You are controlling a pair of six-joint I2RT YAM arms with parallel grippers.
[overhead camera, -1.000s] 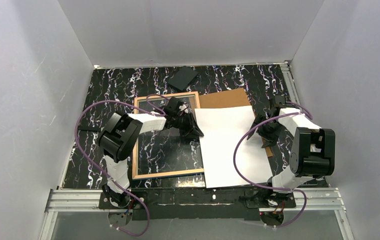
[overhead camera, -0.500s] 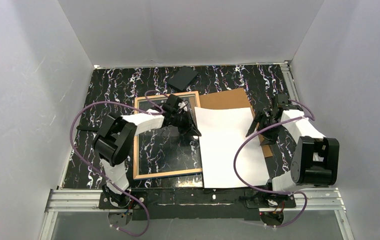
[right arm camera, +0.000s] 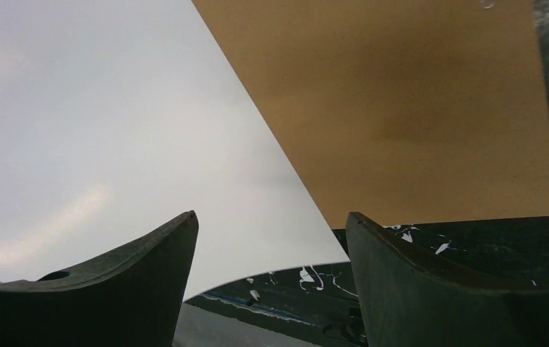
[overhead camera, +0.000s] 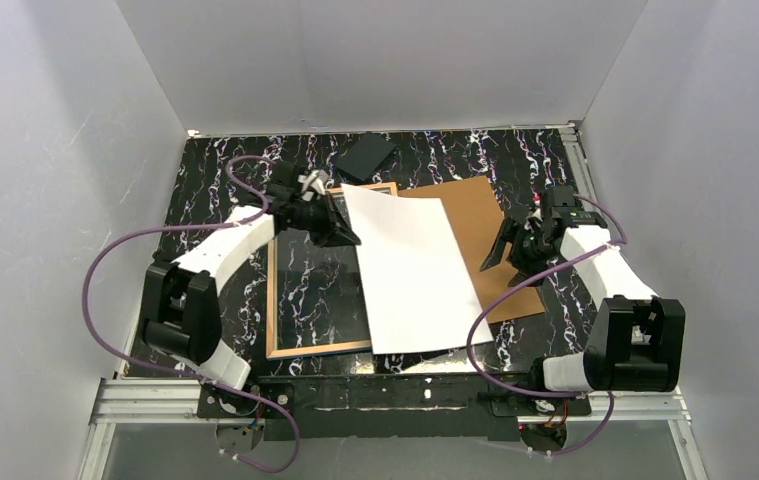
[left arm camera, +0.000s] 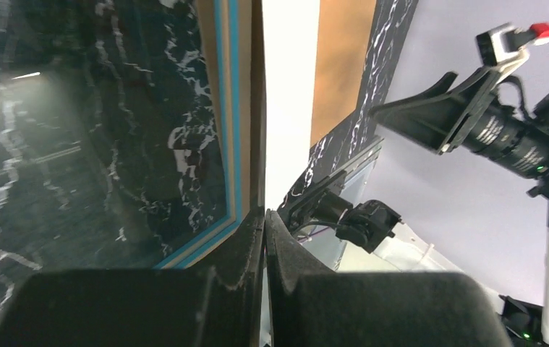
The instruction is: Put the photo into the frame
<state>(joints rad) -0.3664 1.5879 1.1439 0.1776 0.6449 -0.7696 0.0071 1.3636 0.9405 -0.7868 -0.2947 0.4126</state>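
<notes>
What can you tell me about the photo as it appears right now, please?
The photo is a large rectangular paper sheet, plain white side up, so its print is hidden. It lies skewed, with its top tilted to the left, overlapping the right side of the frame and part of the brown backing board. The left gripper is shut on its left edge near the top.

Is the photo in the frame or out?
Out. The photo lies white side up, skewed over the right edge of the frame, pinched by the left gripper.
</notes>
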